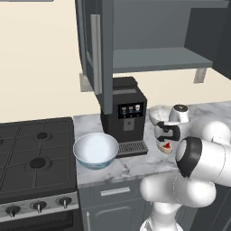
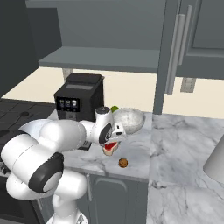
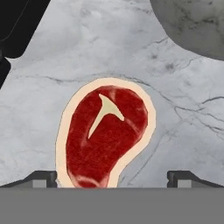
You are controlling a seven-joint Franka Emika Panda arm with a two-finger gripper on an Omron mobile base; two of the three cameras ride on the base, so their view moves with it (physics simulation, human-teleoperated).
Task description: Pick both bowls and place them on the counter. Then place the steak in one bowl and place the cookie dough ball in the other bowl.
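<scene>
Right under the gripper, jaws wide open, the steak lies flat on the counter, near the grey bowl. Fingers should be lowered on both sides w/ the meat centred, then closed gently, so it isn't pushed away
</scene>
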